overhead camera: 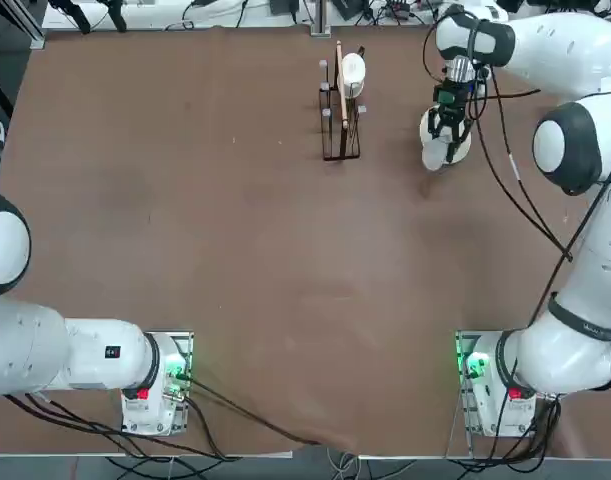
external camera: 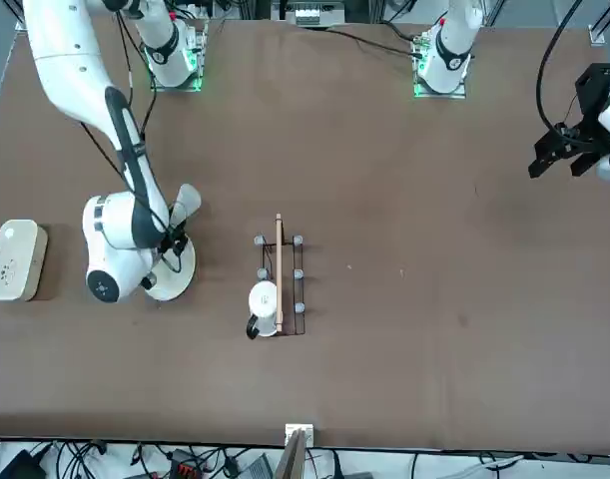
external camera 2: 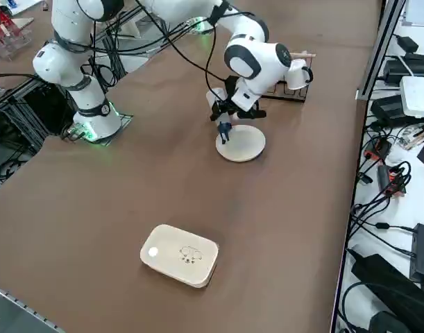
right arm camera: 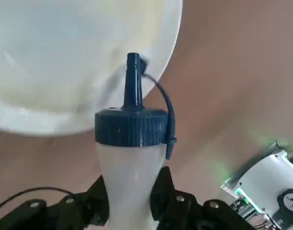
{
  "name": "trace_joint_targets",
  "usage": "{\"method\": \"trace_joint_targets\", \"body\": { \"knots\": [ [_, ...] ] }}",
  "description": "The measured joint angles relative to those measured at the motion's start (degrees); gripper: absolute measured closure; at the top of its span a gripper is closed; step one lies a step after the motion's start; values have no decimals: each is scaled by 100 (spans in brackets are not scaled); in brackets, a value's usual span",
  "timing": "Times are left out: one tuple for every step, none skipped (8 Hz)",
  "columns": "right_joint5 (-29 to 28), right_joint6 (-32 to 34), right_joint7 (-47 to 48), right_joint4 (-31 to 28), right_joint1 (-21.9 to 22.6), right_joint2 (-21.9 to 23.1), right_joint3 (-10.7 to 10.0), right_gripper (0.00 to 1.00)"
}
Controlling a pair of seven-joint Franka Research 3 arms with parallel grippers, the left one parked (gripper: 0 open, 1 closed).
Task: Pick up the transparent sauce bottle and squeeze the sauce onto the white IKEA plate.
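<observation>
The right gripper is closed firmly on the transparent sauce bottle, its two fingers pressing opposite sides of the soft body and pinching it inward. The bottle is tipped nozzle-down, its dark blue nozzle cap pointing at the white IKEA plate, which lies on the brown table beneath.

The box lies right of the plate (the rack, left).
</observation>
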State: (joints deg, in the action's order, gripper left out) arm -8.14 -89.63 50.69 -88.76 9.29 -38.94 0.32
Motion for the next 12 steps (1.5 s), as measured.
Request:
{"method": "trace_joint_targets", "body": {
  "knots": [
    [-134, -30, 6, -83, 87, 78, 69, 62],
    [-307, -99, 53, -122, 202, 114, 102, 62],
    [-395, -192, 155, -136, 302, 115, 111, 62],
    [-421, -285, 251, -155, 367, 115, 112, 62],
    [-437, -385, 284, -168, 386, 113, 112, 62],
    [-459, -470, 291, -165, 379, 114, 110, 62],
    [-499, -520, 303, -143, 365, 114, 98, 62],
    [-516, -575, 355, -90, 348, 106, 66, 62],
    [-500, -657, 492, 18, 341, 68, 24, 62],
    [-322, -712, 631, 190, 339, -3, 9, 62],
    [41, -720, 728, 372, 349, -63, 14, 62],
    [404, -720, 790, 501, 381, -88, 20, 62]
  ]
}}
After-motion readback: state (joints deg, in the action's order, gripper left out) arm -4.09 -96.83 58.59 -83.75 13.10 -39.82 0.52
